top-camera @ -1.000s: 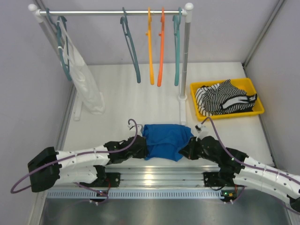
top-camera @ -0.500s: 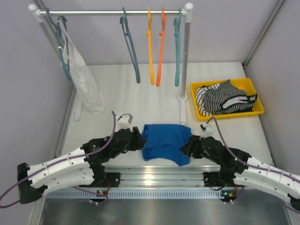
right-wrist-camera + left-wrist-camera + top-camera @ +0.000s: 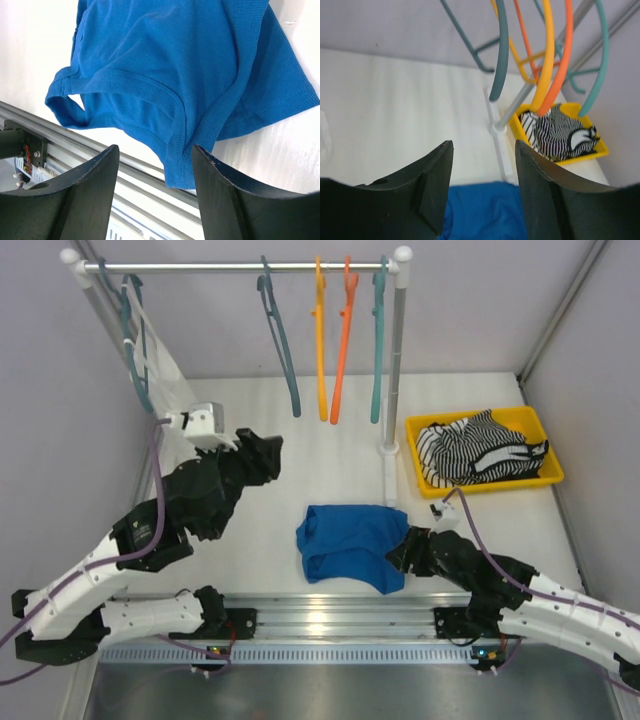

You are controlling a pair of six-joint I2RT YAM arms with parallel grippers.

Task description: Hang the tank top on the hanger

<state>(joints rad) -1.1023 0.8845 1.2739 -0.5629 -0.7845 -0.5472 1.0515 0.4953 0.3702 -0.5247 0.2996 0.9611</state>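
The blue tank top (image 3: 345, 540) lies crumpled flat on the white table near the front rail. It also shows in the left wrist view (image 3: 485, 210) and the right wrist view (image 3: 175, 65). The dark slate-teal hanger (image 3: 279, 340) hangs on the rack rail, and shows in the left wrist view (image 3: 500, 55). My left gripper (image 3: 268, 447) is raised above the table left of the tank top, open and empty (image 3: 484, 147). My right gripper (image 3: 398, 548) is open at the top's right edge, its jaws standing either side of a hemmed strap corner (image 3: 155, 150).
A yellow tray (image 3: 418, 428) holds a striped garment (image 3: 480, 448) at the right. Yellow-orange (image 3: 321, 340), orange (image 3: 343, 340) and lighter teal (image 3: 378, 340) hangers hang on the rail. A white garment (image 3: 185, 410) hangs at the left. The rack post (image 3: 393, 390) stands behind the top.
My left arm left the tank top's left edge and rose up and back toward the rack. The tank top sits slightly lower. The right arm barely moved.
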